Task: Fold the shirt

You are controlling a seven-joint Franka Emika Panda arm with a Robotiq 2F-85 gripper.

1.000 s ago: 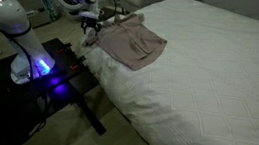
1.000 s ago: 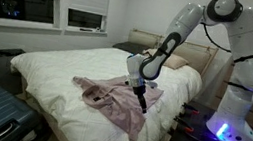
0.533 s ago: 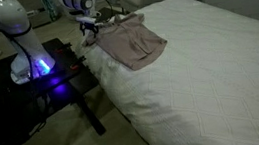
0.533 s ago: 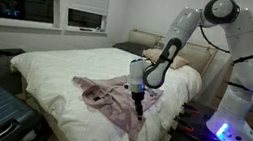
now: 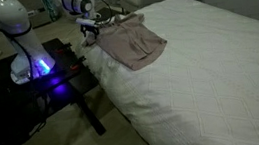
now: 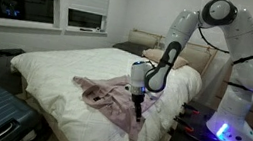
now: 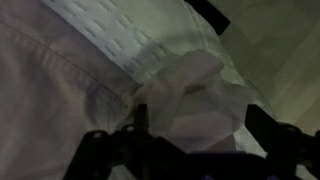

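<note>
The shirt (image 5: 131,42) is spread out on the white-covered bed (image 5: 209,62), at the edge by the robot. The gripper (image 6: 139,105) is right down on its near sleeve, jaws look parted around a bunch of fabric, so the rest of it runs away across the bed.

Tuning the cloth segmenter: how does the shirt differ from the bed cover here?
Colour: the shirt is dusty pink-beige, the bed cover is white. Size: the shirt takes up a small patch near the cover's edge, and the cover is far larger. Surface: the shirt is plain and rumpled, the cover is quilted and mostly smooth. Both are soft fabric, and the shirt lies on top of the cover.
</note>
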